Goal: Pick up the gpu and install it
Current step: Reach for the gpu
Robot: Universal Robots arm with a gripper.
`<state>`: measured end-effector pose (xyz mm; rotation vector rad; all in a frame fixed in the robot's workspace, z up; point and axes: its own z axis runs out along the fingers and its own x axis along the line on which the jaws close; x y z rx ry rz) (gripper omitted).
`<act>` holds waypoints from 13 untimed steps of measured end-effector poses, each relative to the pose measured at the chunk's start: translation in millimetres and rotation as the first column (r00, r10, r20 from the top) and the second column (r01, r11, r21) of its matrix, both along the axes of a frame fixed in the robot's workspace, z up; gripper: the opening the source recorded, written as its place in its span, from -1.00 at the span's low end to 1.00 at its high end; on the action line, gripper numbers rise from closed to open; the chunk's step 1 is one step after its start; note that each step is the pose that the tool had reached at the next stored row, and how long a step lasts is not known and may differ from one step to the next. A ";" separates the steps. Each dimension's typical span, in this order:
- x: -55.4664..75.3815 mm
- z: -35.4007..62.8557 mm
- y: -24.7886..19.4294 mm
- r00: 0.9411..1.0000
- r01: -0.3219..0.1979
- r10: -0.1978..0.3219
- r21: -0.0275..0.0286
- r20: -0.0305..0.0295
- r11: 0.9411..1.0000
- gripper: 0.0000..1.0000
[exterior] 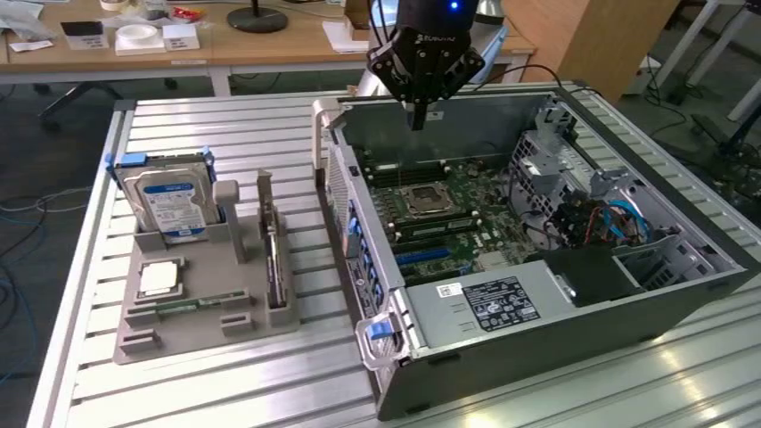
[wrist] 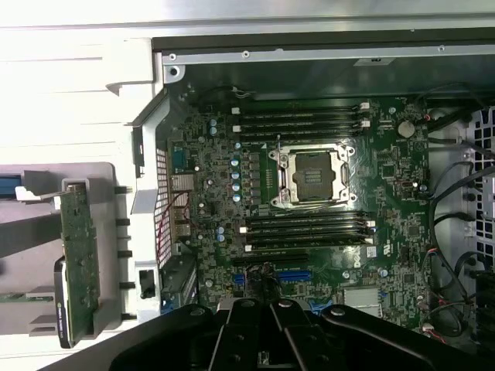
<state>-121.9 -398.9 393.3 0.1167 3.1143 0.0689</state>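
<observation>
Shut, empty gripper (exterior: 416,118) over the open case (exterior: 535,357); gpu (exterior: 274,260) not yet picked up.
The gpu stands on edge in a slot along the grey holder's (exterior: 191,334) edge nearest the case, upright so its top edge offers a pinch; the fingers press together on nothing above the case's interior; motherboard (exterior: 458,209) bare below.

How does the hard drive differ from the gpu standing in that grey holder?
The hard drive is a silvery block with a blue-white label; the gpu is a thin card with a green circuit board. The hard drive sits in a blue-edged bracket at the grey holder's far end; the gpu stands in a slot on the side nearest the computer case. Both stand on edge in the holder.
</observation>
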 end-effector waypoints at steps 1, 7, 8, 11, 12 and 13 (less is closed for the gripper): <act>0.0 0.0 0.0 1.000 0.000 0.000 0.000 0.000 1.000 -0.79; 0.0 0.0 0.0 1.000 0.000 0.000 0.000 0.000 1.000 -0.79; 0.0 0.0 0.0 1.000 0.000 0.000 0.000 0.000 1.000 -0.79; -0.8 0.1 0.0 1.000 0.000 0.000 0.000 0.000 1.000 -0.79; -1.5 0.0 0.0 1.000 0.000 0.000 0.000 0.000 1.000 -0.79; -2.6 0.0 0.0 1.000 0.000 0.000 0.000 0.000 1.000 -0.79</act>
